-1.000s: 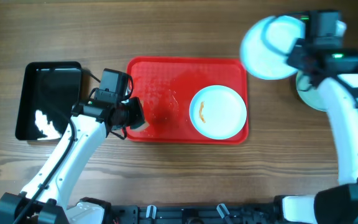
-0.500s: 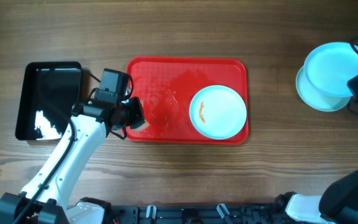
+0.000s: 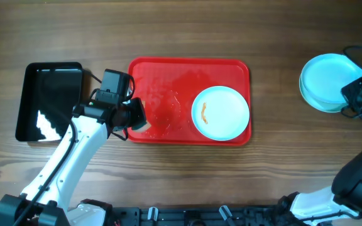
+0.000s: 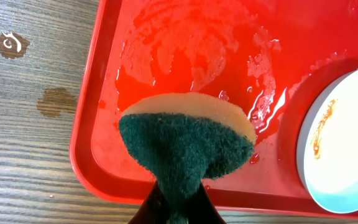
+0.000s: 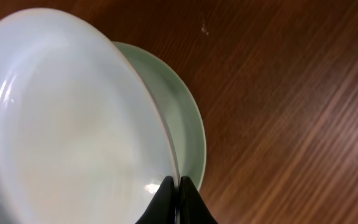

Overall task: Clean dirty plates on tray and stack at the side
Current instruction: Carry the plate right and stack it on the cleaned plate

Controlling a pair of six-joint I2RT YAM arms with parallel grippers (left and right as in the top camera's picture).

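The red tray [image 3: 162, 75] lies mid-table, wet on its left half [image 4: 185, 56]. One plate [image 3: 220, 113] with an orange smear sits in its right part, also in the left wrist view [image 4: 347, 149]. My left gripper [image 3: 137, 115] is shut on a green-and-tan sponge [image 4: 188, 140] and holds it over the tray's front left corner. My right gripper [image 3: 352, 95] is at the far right, shut on the rim of a clean plate [image 5: 67, 118]. That plate is tilted over another plate [image 5: 188, 124] lying on the table [image 3: 327, 81].
A glossy black tray [image 3: 48, 100] lies left of the red tray. Water drops [image 4: 11, 42] mark the wood beside the red tray. The right arm reaches in from the right edge.
My right gripper has carried the plate from beside the tray's far right corner out to the right and lowered it onto the other plate. The left arm has not moved.
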